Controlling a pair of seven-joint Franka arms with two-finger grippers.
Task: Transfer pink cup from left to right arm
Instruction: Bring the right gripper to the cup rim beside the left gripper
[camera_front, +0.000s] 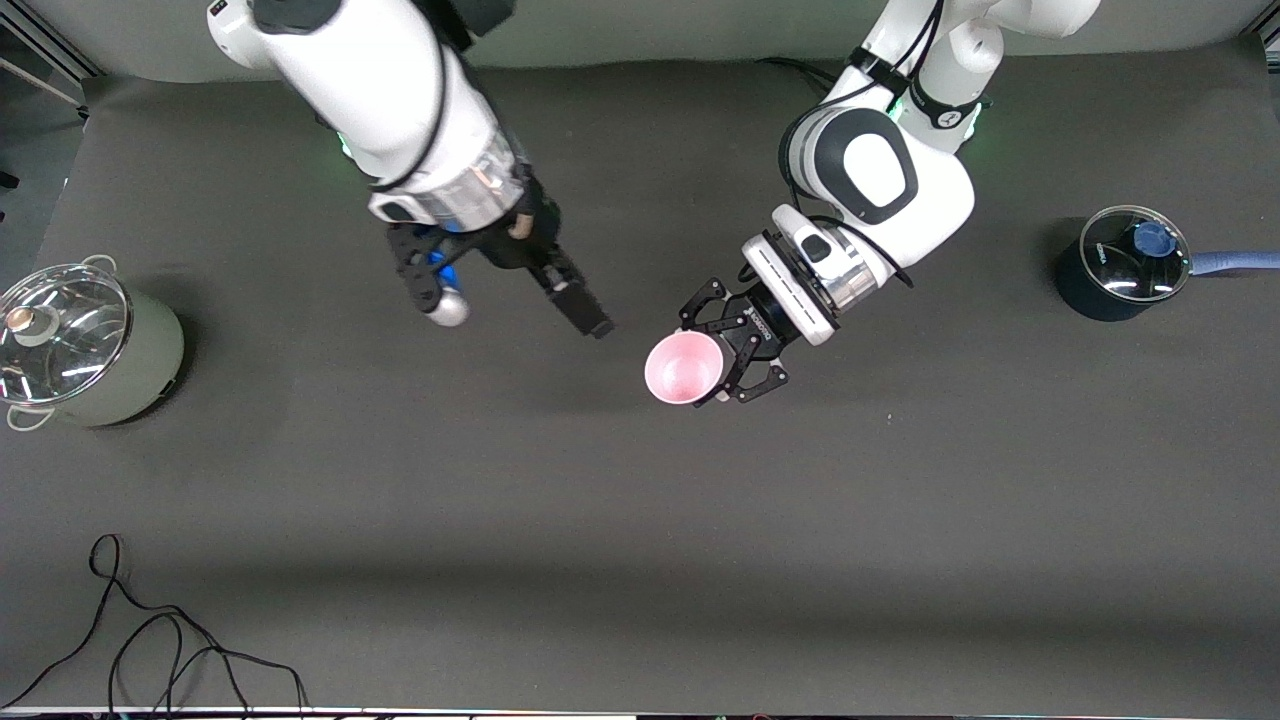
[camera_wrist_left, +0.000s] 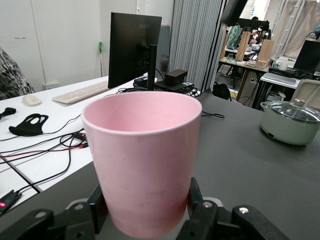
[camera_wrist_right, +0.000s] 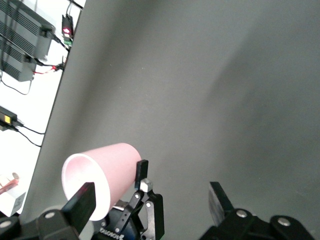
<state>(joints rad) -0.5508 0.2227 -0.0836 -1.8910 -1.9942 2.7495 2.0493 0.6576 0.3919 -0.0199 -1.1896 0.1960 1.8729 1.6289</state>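
The pink cup (camera_front: 685, 367) is held roughly upright above the middle of the table, its open mouth turned up toward the front camera. My left gripper (camera_front: 735, 352), a skeletal black linkage, is shut on the cup's lower body. In the left wrist view the cup (camera_wrist_left: 145, 160) fills the middle, pressed between the two fingers (camera_wrist_left: 97, 207). My right gripper (camera_front: 520, 305) hangs open and empty over the table beside the cup, a short gap away. In the right wrist view its open gripper (camera_wrist_right: 150, 202) frames the cup (camera_wrist_right: 107, 172) and the left gripper.
A pale green pot (camera_front: 90, 350) with a glass lid stands at the right arm's end; it also shows in the left wrist view (camera_wrist_left: 289, 124). A dark blue glass-lidded pot (camera_front: 1120, 265) stands at the left arm's end. A black cable (camera_front: 150, 640) lies near the front edge.
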